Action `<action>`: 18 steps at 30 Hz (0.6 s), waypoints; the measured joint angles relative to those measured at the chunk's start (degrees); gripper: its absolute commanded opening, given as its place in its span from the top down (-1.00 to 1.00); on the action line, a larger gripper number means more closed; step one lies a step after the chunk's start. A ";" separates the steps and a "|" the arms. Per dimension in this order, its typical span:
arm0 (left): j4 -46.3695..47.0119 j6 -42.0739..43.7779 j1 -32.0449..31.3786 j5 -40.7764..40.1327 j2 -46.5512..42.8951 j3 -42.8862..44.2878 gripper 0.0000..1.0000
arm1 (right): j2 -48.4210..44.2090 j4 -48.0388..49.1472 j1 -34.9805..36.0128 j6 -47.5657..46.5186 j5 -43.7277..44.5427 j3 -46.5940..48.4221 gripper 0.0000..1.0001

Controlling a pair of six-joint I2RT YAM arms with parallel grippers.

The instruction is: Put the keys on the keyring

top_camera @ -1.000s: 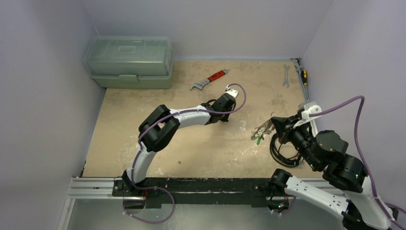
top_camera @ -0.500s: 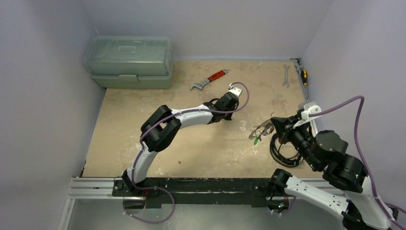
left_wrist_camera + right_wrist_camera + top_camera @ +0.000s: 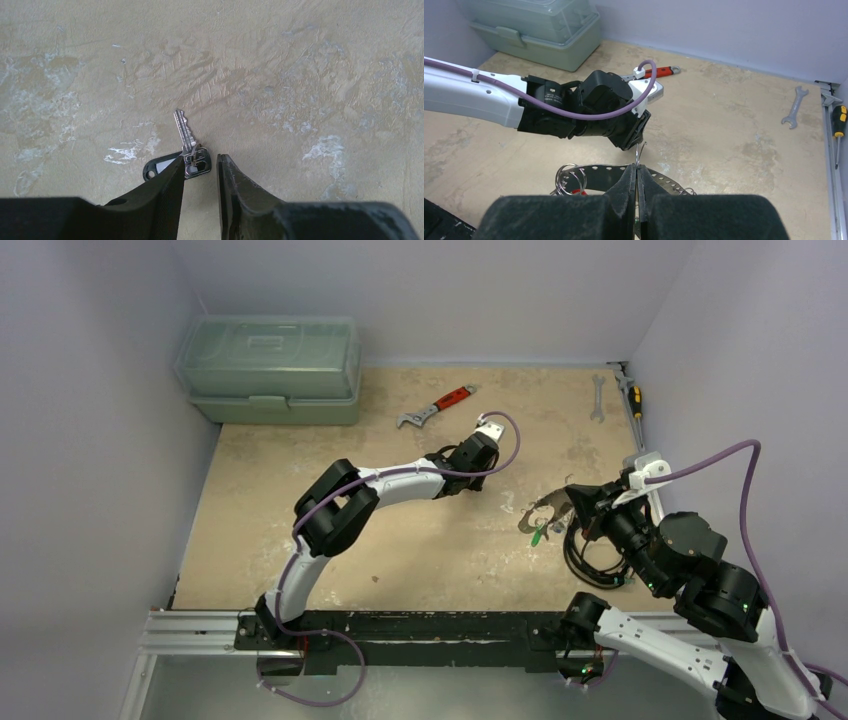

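Nearest the bases, the right arm is folding back on itself at the right side of the table (image 3: 400, 550), its wrist pointing toward the centre. The right gripper (image 3: 637, 182) is pinching its fingers tight on the keyring (image 3: 610, 171), a thin silvery loop whose band is showing a row of small holes. Bunched keys (image 3: 540, 528) are hanging from it well above the tabletop, a green tag and a red one among them. Further out, the left arm is stretching low across the middle of the table with its wrist tipped down. The left gripper (image 3: 200, 172) is hovering with its fingers a little apart, clamping nothing. A single key (image 3: 184, 131) is lying flat on the table, its head in that gap beside one fingertip. Its black tag (image 3: 159, 167) is carrying a white label too small to read. Beyond are lying a red-handled adjustable wrench (image 3: 437, 407), a spanner (image 3: 597, 398), a screwdriver (image 3: 631, 395) and a green toolbox (image 3: 270, 360).
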 measured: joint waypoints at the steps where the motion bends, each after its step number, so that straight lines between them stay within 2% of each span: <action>1: -0.02 0.07 0.00 -0.15 0.00 0.00 0.45 | 0.00 0.00 0.00 0.00 -0.09 0.00 1.00; 8: -0.02 0.52 -0.02 -0.48 0.02 0.04 0.64 | 0.00 0.00 0.00 0.00 -0.26 0.00 1.00; 18: -0.33 0.96 -0.04 -0.55 1.25 1.18 0.63 | 0.00 -0.02 0.00 0.02 -0.33 0.00 1.00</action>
